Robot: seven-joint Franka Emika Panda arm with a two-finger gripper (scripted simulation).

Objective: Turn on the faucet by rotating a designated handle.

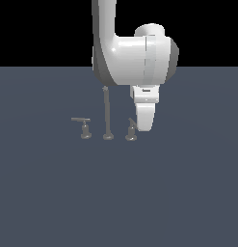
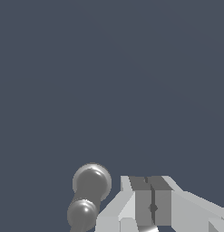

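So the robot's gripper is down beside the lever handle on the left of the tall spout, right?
Not quite: in the exterior view the gripper is beside the lever handle on that view's right of the tall spout. The left lever stands alone.

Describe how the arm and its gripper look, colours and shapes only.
The arm is glossy white with rounded, bulky links and dark grey bands at the joints. The gripper is a boxy white body with blocky white fingers. No cables or markings show.
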